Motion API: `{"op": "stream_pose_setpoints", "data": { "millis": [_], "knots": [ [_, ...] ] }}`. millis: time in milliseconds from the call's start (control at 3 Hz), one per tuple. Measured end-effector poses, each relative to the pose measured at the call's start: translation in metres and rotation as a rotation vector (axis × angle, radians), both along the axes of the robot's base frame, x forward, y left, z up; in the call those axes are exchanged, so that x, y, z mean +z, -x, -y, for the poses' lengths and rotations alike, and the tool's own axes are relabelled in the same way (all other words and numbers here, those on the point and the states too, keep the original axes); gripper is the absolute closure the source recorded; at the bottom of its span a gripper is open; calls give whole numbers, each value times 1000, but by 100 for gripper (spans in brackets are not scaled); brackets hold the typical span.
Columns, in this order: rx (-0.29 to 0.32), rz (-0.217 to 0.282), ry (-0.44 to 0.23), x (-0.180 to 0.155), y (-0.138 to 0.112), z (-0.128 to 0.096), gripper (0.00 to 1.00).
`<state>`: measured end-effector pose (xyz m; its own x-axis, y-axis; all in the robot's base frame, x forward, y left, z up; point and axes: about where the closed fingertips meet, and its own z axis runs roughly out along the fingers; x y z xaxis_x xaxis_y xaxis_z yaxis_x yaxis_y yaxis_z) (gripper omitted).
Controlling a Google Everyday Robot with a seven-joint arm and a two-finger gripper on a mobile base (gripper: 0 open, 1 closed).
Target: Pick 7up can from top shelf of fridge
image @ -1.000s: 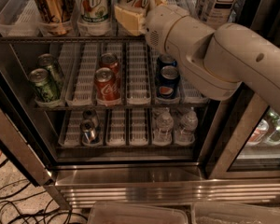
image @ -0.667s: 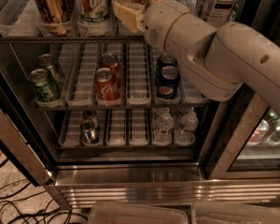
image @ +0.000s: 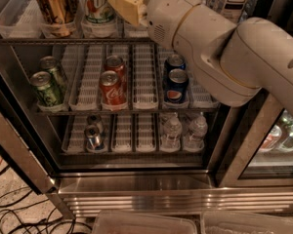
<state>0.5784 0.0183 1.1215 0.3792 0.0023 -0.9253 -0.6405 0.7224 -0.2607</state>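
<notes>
On top shelf [image: 15,22]: one 7up can [image: 98,8], one bronze can [image: 53,6]; gripper [image: 126,5] alongside, state unclear.

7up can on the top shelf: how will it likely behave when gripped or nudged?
The 7up can stands tall and slim, so a sideways nudge from the gripper, close beside it, may tip it. Its glossy metal wall looks slippery and probably dents if squeezed.

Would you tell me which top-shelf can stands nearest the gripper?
The 7up can, just left of the gripper; the bronze-gold can stands farther left.
</notes>
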Motion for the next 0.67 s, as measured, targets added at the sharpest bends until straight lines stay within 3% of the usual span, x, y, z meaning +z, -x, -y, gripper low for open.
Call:
{"op": "stream_pose_setpoints", "data": {
  "millis": [333, 667],
  "knots": [
    [47, -8, 29, -5, 18, -7, 100],
    [116, -65, 73, -26, 38, -12, 100]
  ]
}}
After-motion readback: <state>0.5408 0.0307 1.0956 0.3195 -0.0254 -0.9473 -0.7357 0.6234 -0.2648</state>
